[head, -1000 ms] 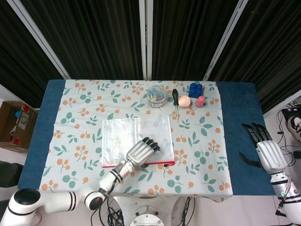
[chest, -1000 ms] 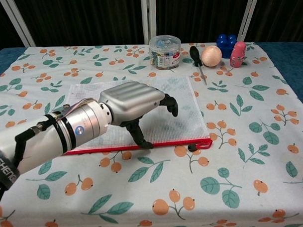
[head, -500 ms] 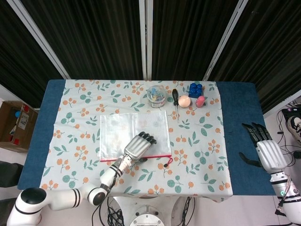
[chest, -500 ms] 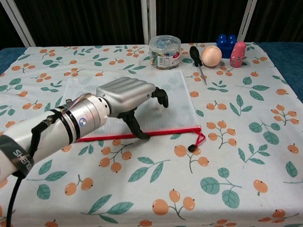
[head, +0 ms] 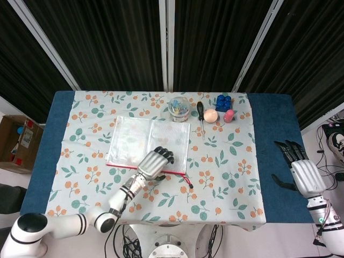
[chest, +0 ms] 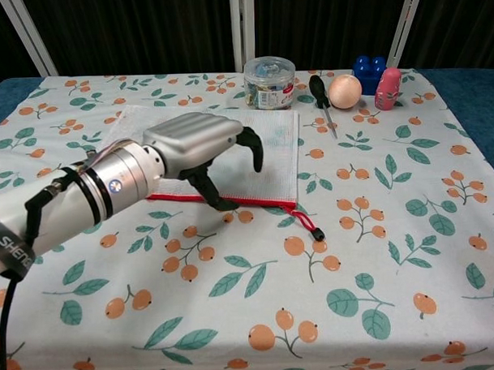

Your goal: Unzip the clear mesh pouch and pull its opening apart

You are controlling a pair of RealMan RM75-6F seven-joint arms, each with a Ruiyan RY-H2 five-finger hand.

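Clear mesh pouch (head: 148, 145) lies flat on floral tablecloth (head: 226, 177), centre-left of the tabletop, slightly skewed so its red zipper edge (chest: 239, 201) faces the front edge and slopes down toward the robot's right. Zip appears closed along the visible length. Black pull tab (chest: 317, 231) on a short red cord lies on the cloth just off the pouch's front right corner.

Left hand (head: 153, 163) rests on the pouch's front edge, palm down, fingers curled, w/ dark fingertips (chest: 256, 158) arched over the mesh; thumb tip (chest: 213, 204) touches at or right beside the zipper line. It presses on the pouch rather than enclosing it; no part of the pouch is visibly pinched.

Right hand (head: 300, 171) is well apart from the pouch, beyond the cloth over the blue right edge of the tabletop (head: 271, 123), fingers straight and spread, thumb out, holding nothing. Shown in head view only.

Along the back edge, L to R: clear lidded tub (head: 178, 109) of small mixed items, black-handled screwdriver (head: 200, 112) pointing toward the front, peach ball (head: 210, 115), blue block (head: 224, 101), pink figure (head: 229, 116). Cardboard box (head: 19, 143) sits on the floor off the left edge.
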